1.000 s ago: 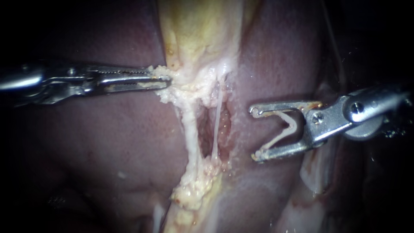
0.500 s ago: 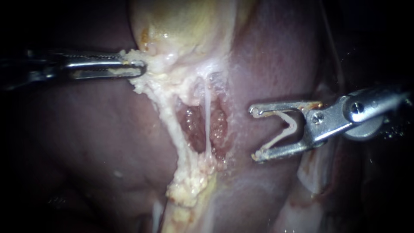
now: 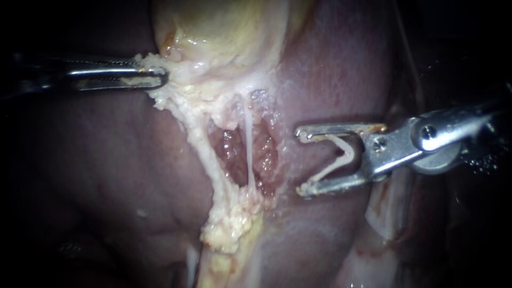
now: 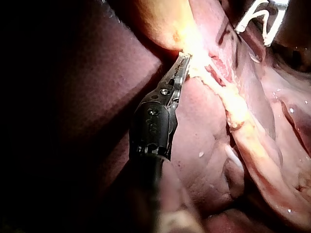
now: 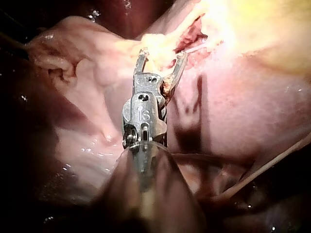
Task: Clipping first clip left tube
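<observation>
Holding: left instrument [image 3: 159, 80] is pinching the fringe [image 3: 181, 95] under the gallbladder [image 3: 224, 26]. Its jaws are pressing on it from both sides and stretching it out over the liver [image 3: 106, 170].
Carrying: right instrument [image 3: 300, 161] is bearing an open clip [image 3: 348, 152]. Its jaws are standing wide, each touching one leg of the clip.
Left tube [image 3: 205, 154]: thick and pale, running taut from the fringe down to the lump [image 3: 226, 232]. It is lying bare, with no clip on it.
Right tube [image 3: 249, 149]: a thin strand lying between the left tube and the clip's mouth. A window is showing between the two tubes.
Gap: the jaw tips are hanging near the window's edge, apart from both tubes, with nothing lying between the clip's legs.
Progress: exposure is looking done, but clipping is not yet begun.
Remaining: by my reckoning the clip is going to have to get past the thin strand, straddle the left tube alone, then close.
</observation>
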Robot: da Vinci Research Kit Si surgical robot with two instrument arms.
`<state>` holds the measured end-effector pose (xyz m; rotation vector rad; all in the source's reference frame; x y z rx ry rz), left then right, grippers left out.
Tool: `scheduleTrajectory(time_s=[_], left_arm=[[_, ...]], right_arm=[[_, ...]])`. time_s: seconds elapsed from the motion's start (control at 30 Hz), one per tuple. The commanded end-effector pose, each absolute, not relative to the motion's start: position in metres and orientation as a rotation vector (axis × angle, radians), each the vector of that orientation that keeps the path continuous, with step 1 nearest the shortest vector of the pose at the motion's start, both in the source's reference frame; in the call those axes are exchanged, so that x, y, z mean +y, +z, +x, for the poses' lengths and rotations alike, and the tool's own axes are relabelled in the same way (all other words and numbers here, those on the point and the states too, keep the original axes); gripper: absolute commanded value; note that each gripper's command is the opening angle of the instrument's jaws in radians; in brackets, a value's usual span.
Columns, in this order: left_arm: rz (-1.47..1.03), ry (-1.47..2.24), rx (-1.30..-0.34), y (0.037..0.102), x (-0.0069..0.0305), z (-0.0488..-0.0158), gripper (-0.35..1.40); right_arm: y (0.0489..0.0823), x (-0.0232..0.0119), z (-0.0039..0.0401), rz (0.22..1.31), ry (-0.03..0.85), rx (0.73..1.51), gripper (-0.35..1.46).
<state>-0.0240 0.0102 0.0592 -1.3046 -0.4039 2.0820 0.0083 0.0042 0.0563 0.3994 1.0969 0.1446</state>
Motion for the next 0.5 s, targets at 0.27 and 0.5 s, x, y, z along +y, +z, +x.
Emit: scheduleTrajectory(time_s=[0.27, 0.5], left_arm=[[-1.301, 2.076, -0.395, 0.0583, 0.0097, -0.0248, -0.35], [-1.305, 2.074, -0.396, 0.0583, 0.0097, -0.0248, -0.35]], right_arm=[[0.0585, 0.0027, 0.0114, 0.447, 0.170, 1.087, 0.50], [0.0603, 0.0021, 0.0140, 0.473, 0.176, 1.084, 0.50]])
